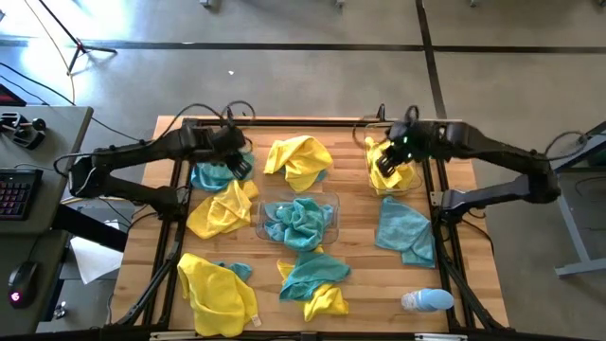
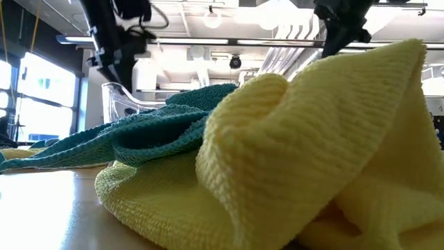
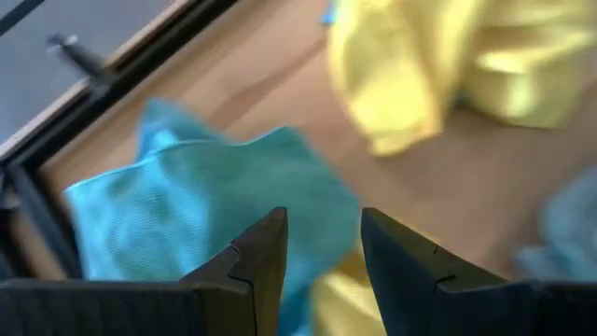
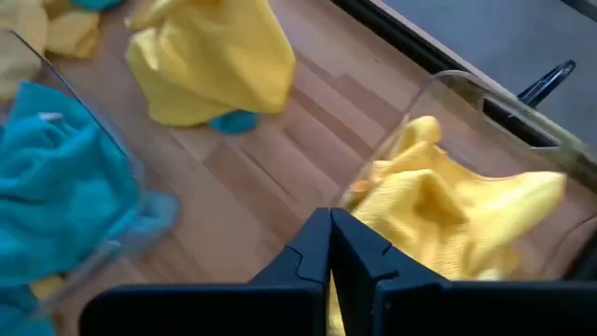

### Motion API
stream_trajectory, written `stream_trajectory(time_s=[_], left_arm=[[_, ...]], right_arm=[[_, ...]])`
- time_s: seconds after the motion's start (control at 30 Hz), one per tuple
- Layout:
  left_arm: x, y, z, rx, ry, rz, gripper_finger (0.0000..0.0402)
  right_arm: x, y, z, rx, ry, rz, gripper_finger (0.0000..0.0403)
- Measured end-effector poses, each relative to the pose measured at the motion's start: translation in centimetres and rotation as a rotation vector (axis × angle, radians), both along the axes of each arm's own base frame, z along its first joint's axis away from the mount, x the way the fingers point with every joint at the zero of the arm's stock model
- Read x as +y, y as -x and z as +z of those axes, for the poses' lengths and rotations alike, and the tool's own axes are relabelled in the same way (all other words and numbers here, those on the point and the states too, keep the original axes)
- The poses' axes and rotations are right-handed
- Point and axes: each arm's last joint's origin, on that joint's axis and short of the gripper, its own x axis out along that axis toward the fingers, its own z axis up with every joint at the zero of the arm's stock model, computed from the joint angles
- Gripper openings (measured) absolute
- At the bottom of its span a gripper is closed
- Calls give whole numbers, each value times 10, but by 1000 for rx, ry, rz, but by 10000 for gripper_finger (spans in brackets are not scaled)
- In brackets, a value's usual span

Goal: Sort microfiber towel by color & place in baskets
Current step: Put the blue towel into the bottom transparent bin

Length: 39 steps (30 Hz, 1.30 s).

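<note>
- Yellow and teal towels lie scattered across the wooden worktop (image 1: pixel 350 180); one yellow towel (image 4: pixel 448 215) sits in the far-right clear basket (image 1: pixel 417 185), and teal towels (image 1: pixel 298 225) fill the middle basket (image 1: pixel 333 201).
- Soft, light and floppy, these cloths will likely drape and bunch when lifted; pinching a raised fold or crumpled peak looks safer than a flat edge.
- Right gripper (image 4: pixel 330 245) hovers over the right basket with its fingers pressed together, holding nothing as far as I can see.
- Left gripper (image 3: pixel 322 252) hangs above a teal towel (image 3: pixel 201 201) near the far-left corner, fingers apart and empty.
- Small pale bottle (image 1: pixel 426 300) lies at the near-right edge.
</note>
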Motion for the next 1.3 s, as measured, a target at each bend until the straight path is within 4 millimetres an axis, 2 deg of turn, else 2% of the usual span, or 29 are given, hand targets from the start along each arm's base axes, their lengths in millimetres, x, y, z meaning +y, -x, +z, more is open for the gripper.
stream_trajectory(time_s=[0.17,0.33,0.57,0.77,0.93,1.03,1.17,1.3], left_arm=[[25,22,-24,66,42,144,129],[41,35,-46,57,73,176,129],[55,47,-64,52,66,183,129],[65,47,-80,42,113,140,129],[68,45,-100,100,169,145,125],[69,44,-104,117,182,143,96],[69,45,-102,112,178,143,20],[67,47,-90,109,166,126,9]], right_arm=[[30,-14,-1,-83,-10,-71,1],[49,-24,-6,-113,-41,-104,1],[62,-40,-18,-105,-82,-135,0],[67,-51,-26,-97,-97,-149,0],[68,-54,-28,-100,-92,-164,0],[68,-54,-28,-101,-83,-168,0],[67,-54,-28,-100,-51,-170,0],[67,-54,-28,-94,-47,-163,0]])
